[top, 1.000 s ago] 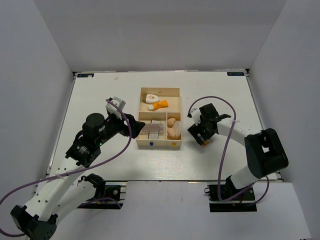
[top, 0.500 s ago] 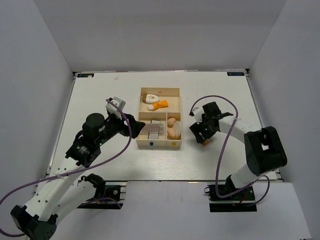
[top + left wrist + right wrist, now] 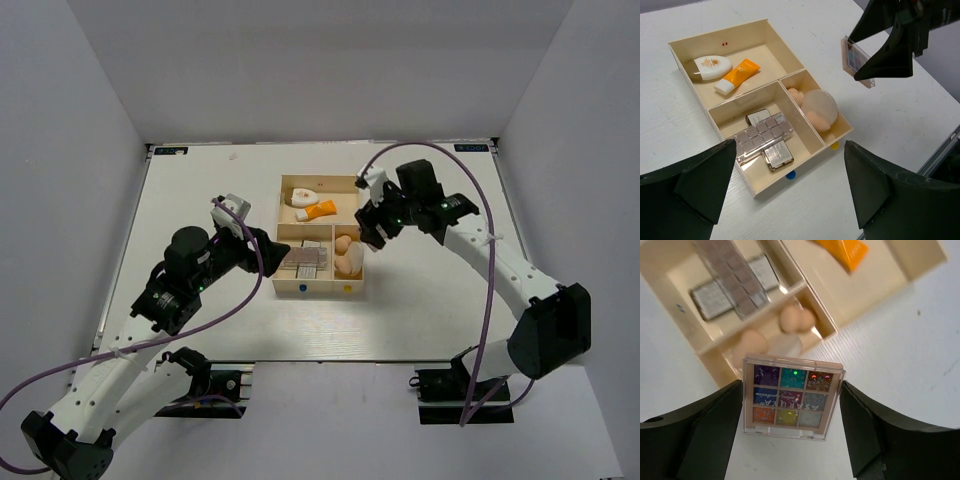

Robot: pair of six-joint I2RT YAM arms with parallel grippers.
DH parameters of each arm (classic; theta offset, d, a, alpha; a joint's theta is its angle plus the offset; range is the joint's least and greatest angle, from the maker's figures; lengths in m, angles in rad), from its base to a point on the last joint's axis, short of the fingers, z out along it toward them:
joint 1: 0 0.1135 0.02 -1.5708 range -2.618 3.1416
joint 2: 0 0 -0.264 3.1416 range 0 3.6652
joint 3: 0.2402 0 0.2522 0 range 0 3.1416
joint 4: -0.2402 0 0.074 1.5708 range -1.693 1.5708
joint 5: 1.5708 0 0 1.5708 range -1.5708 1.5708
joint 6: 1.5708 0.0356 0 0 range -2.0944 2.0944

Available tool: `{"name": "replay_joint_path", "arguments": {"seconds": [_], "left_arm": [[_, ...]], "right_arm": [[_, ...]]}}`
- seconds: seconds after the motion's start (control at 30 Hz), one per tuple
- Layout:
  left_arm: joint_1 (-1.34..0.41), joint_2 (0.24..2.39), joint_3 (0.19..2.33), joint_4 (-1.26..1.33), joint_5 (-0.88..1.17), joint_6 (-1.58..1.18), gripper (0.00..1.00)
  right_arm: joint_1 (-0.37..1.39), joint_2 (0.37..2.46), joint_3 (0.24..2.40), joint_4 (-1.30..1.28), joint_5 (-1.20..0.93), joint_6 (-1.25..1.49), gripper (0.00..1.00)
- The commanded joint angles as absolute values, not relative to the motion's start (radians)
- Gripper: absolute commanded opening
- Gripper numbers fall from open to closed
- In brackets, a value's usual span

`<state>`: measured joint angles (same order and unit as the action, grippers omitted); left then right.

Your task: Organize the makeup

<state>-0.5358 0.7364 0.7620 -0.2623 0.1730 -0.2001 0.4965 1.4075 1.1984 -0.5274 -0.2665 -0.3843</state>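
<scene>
Now, your right gripper point(image 3: 374, 224) clamps the multicoloured palette point(image 3: 792, 396) above the right wall of the wooden box point(image 3: 318, 290), left gripper point(image 3: 265, 248) open beside it; lower it flat onto the stacked palettes point(image 3: 763, 138)

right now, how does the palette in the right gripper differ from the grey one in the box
The multicoloured palette shows bright glittery pans; the grey palette, dull silvery ones. The multicoloured palette is clamped in the right gripper, off the table; the grey palette lies in the wooden box. Both are flat rectangles with gridded pans.
</scene>
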Motion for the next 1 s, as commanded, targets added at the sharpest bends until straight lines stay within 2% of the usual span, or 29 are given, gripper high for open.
{"name": "replay_joint_path", "arguments": {"seconds": [0.0,0.33,0.47,0.57,0.6,0.63,0.7,0.8,0.97], "left_arm": [[-0.531,0.707,0.788,-0.264,0.170,-0.201,0.98],[-0.531,0.664,0.769,-0.236,0.153,-0.189,0.98],[-0.531,0.670,0.769,-0.238,0.147,-0.184,0.98],[-0.531,0.672,0.769,-0.238,0.149,-0.184,0.98],[-0.531,0.672,0.769,-0.238,0.149,-0.184,0.98],[-0.531,0.672,0.769,-0.238,0.149,-0.186,0.98],[-0.531,0.675,0.770,-0.241,0.149,-0.186,0.98],[-0.531,0.680,0.769,-0.239,0.150,-0.184,0.98],[-0.531,0.687,0.767,-0.241,0.140,-0.183,0.98]], "right_arm": [[0.573,1.469,1.313,-0.577,-0.345,-0.364,0.33],[0.774,1.831,1.663,-0.646,-0.333,-0.385,0.32],[0.796,1.928,1.746,-0.670,-0.316,-0.385,0.36],[0.805,1.963,1.730,-0.657,-0.295,-0.385,0.50],[0.807,1.967,1.721,-0.650,-0.287,-0.385,0.59],[0.807,1.971,1.703,-0.646,-0.273,-0.387,0.63],[0.804,1.971,1.691,-0.643,-0.268,-0.385,0.83],[0.808,1.948,1.669,-0.637,-0.262,-0.384,0.89],[0.798,1.858,1.614,-0.612,-0.250,-0.379,0.89]]}}
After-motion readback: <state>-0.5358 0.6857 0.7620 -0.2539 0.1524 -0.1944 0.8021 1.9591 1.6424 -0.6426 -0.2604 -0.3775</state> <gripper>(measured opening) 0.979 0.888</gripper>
